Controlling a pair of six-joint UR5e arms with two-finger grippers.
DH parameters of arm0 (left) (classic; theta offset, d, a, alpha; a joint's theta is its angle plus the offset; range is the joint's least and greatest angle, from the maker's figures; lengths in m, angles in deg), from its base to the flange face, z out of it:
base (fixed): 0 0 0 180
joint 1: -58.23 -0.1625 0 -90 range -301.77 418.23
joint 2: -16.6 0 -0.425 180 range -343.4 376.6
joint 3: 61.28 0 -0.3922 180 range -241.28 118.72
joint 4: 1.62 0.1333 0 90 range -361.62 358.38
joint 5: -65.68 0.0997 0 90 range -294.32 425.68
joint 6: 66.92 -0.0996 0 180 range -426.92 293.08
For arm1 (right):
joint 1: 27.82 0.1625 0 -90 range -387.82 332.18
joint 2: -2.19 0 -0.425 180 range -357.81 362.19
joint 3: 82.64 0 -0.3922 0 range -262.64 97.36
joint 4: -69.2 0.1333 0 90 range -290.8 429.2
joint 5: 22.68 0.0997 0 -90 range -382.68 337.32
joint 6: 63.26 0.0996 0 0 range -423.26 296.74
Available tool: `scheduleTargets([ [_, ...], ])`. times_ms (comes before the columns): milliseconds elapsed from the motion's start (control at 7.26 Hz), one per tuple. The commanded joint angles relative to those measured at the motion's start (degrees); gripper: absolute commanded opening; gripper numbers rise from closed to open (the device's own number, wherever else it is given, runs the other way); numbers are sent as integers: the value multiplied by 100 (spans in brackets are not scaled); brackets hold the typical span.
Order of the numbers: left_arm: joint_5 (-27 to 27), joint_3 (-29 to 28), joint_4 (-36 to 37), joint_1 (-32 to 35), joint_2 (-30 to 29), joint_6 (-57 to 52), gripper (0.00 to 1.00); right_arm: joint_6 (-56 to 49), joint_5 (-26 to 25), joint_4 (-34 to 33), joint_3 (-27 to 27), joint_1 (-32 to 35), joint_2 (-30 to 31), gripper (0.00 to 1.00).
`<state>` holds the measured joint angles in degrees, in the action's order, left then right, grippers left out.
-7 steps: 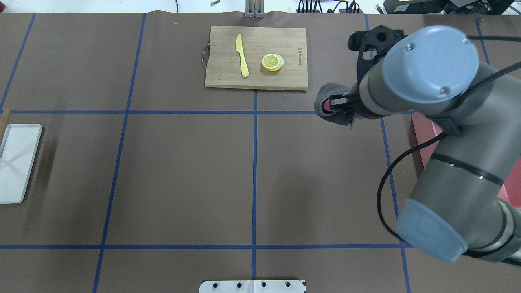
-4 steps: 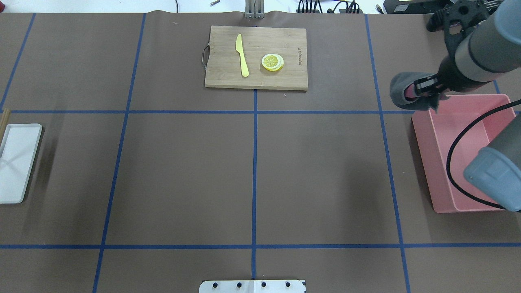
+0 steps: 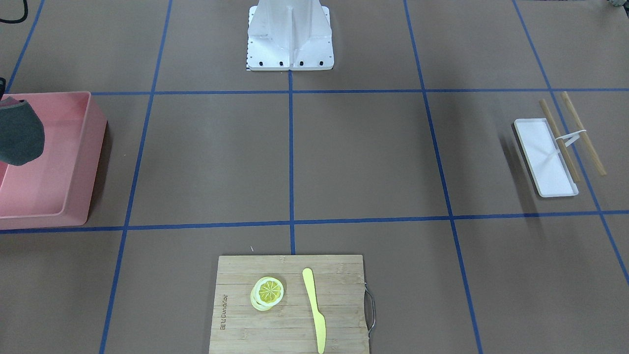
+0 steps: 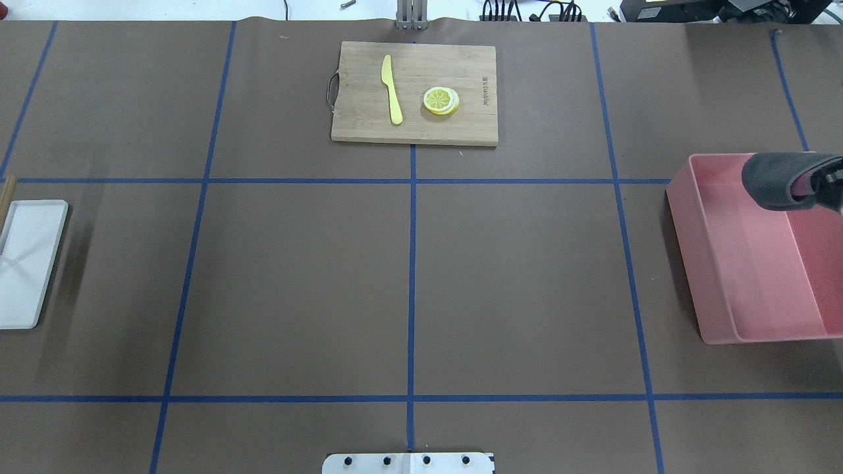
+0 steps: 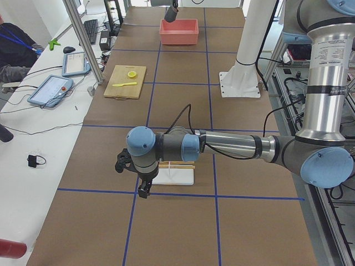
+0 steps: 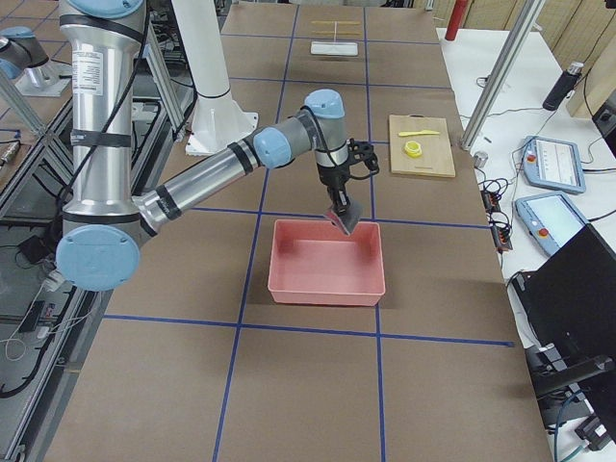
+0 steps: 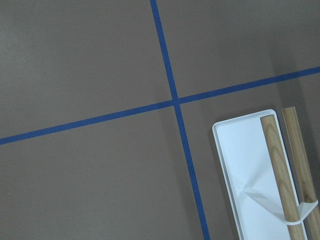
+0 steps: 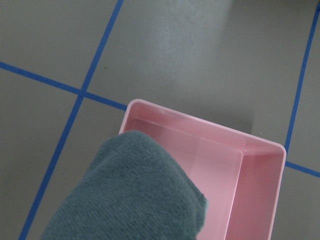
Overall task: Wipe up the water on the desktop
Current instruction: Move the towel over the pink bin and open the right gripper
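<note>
Right gripper (image 4: 811, 186) with cloth (image 4: 774, 181) above bin (image 4: 686, 237)

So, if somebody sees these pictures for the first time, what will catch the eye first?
The pink bin at the table's end on the robot's right stands out most, with a grey cloth held over it by the right gripper. Next comes the bamboo cutting board at the far edge, carrying a lemon slice and a yellow knife.
</note>
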<state>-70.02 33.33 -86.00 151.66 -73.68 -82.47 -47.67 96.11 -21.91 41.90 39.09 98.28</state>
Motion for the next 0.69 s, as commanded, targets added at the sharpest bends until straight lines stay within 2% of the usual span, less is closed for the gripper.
scheduleTargets([
  [0,0,-21,0,0,10,-9,99,-100,136,715,-175,321,873,100],
  [276,0,-12,-9,0,36,-9,99,-91,57,770,-543,620,1148,100],
  [551,0,-3,-9,0,45,-9,99,-109,38,805,-1018,989,1071,100],
])
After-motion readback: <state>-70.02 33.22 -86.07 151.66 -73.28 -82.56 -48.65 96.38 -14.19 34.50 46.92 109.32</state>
